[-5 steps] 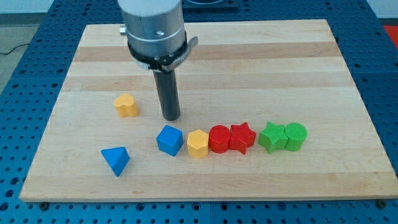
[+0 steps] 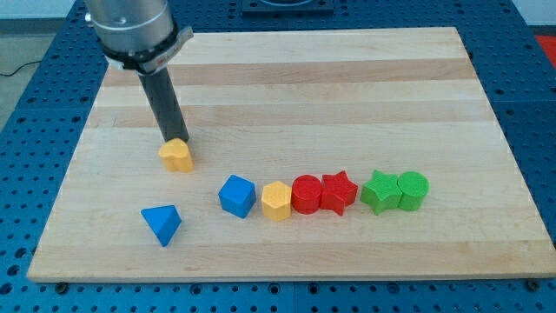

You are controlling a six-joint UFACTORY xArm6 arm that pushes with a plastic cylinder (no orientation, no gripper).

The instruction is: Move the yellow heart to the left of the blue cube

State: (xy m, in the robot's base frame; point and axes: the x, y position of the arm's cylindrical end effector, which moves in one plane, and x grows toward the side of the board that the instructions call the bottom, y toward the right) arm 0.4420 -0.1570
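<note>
Tip sits touching yellow heart on its far-edge side, nothing gripped since it's a bare rod; push slowly toward the near edge, stopping left of blue cube.

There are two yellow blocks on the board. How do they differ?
The yellow heart stands alone toward the view's left, with my tip at its top edge. The yellow hexagon block sits in the row, with a small gap to the blue cube on its left and touching the red cylinder on its right. The heart is notched on top; the hexagon has flat sides. Both share a colour and look similar in size.
</note>
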